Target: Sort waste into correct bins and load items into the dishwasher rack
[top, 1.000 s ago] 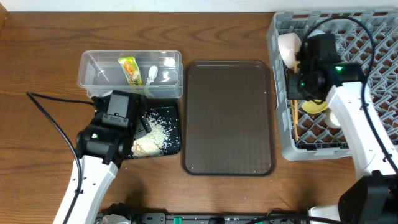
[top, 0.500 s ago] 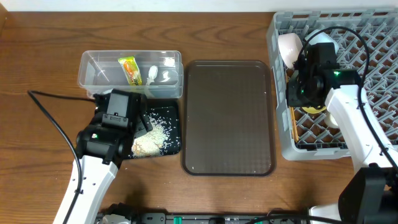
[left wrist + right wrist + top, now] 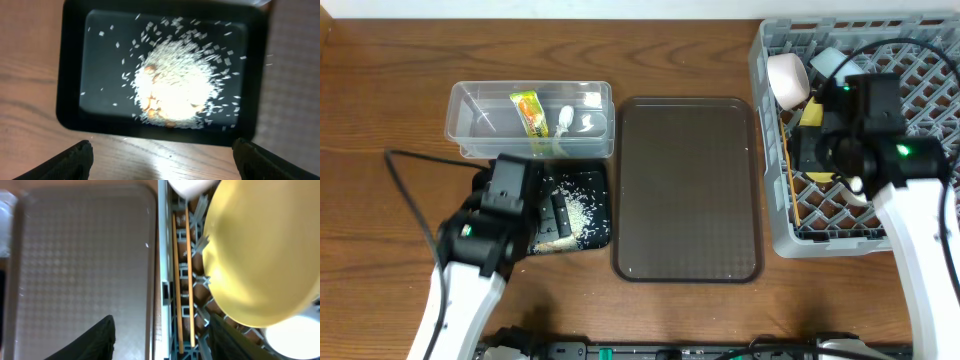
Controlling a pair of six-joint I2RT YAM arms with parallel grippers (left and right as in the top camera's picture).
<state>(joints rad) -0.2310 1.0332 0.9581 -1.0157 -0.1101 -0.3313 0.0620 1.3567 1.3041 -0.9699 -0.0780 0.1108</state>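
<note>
In the right wrist view my right gripper stands open over the left rim of the grey dishwasher rack. The yellow plate rests in the rack just right of it, free of both fingers. The wooden chopsticks lie in the rack below the gap. A white bowl, a light blue bowl and a small white cup sit in the rack too. My left gripper hangs open above the black tray, near its front edge, over the pile of rice scraps.
The clear tub behind the black tray holds the green-and-yellow wrapper and a white scrap. A bare brown serving tray lies between the bins and the rack. A black cable runs along the left arm.
My right gripper has opened and let go of the yellow plate, then risen a little over the rack. The left arm has shifted slightly forward over the black tray.
</note>
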